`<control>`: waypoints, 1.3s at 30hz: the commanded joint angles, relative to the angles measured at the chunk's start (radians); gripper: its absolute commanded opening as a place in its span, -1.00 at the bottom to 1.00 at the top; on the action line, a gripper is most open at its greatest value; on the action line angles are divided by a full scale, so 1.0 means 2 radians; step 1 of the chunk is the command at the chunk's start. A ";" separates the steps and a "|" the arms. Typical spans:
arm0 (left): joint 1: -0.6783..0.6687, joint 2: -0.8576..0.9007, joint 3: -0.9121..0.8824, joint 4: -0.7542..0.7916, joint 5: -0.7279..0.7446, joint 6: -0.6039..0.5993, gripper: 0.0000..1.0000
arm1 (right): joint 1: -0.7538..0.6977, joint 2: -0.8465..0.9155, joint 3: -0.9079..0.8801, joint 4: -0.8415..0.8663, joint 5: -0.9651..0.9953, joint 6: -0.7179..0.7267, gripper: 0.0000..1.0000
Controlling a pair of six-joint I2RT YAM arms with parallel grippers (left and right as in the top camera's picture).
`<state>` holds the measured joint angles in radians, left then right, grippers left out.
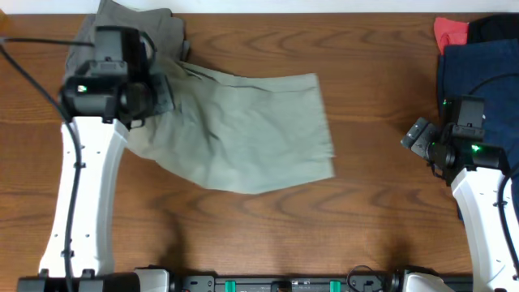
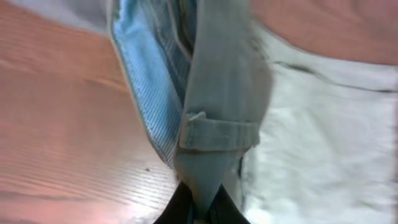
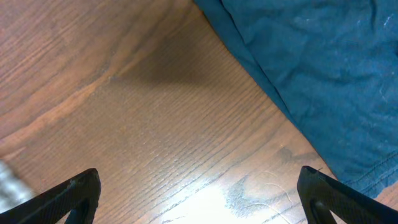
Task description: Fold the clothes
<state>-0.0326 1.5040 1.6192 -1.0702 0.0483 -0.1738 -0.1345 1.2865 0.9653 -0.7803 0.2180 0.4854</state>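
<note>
Overhead view: shows pale khaki-green shorts [image 1: 251, 134] spread over the upper middle of the wooden table [image 1: 365, 219], waist end raised at upper left. Left wrist view: shows the left gripper [image 2: 200, 208] at bottom centre, pressed together on the waistband near a belt loop [image 2: 217, 134]. Right wrist view: shows the right gripper [image 3: 199, 196] spread wide, empty, above bare wood beside the navy garment [image 3: 323, 62].

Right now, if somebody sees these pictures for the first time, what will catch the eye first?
The pale khaki-green shorts lie spread across the middle of the table, and the left gripper pinches their waistband near a belt loop at their left end. Next comes the navy garment at the table's right edge, with the right gripper open over bare wood beside it.
</note>
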 commanded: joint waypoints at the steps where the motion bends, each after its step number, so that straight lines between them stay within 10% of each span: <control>1: -0.002 -0.013 0.047 -0.014 -0.008 0.025 -0.88 | 0.005 -0.001 0.000 0.001 0.009 -0.006 0.98; 39: -0.143 0.152 0.052 0.065 0.077 -0.049 -0.87 | 0.005 -0.001 0.000 0.001 0.009 -0.006 0.98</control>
<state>-0.2764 1.8175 1.7233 -0.9390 0.1787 -0.2657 -0.1345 1.2865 0.9653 -0.7803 0.2180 0.4854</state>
